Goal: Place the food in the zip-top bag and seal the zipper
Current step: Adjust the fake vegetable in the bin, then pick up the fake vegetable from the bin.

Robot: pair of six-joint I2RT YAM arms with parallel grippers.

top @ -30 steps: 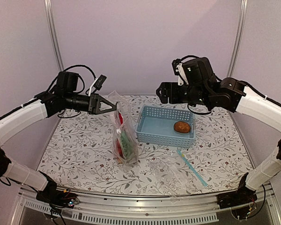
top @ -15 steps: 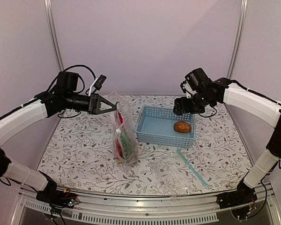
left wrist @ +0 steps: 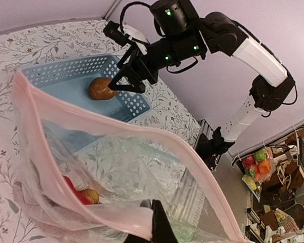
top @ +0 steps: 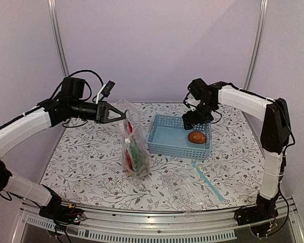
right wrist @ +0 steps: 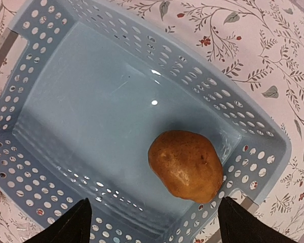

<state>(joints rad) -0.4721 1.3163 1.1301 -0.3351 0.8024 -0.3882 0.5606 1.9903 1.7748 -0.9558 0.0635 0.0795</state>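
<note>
Left gripper (top: 122,116) is pinching bag (top: 135,154) mid-frame over floral tablecloth (top: 81,158), right gripper (top: 192,123) is hanging wide over potato (top: 196,136), lilac walls (top: 157,50) up top.

My left tool (top: 122,115) holds the bag (top: 134,132) upright on the bench (top: 81,162), left of the basket (top: 177,149). Food (top: 133,154) lies in the bag. The potato (top: 196,136) sits in the basket, under my right tool (top: 194,120). A second bag (top: 190,185) lies in front.

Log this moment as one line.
left gripper shut on zip-top bag mouth | right gripper open over potato in basket | zipper unsealed
</note>
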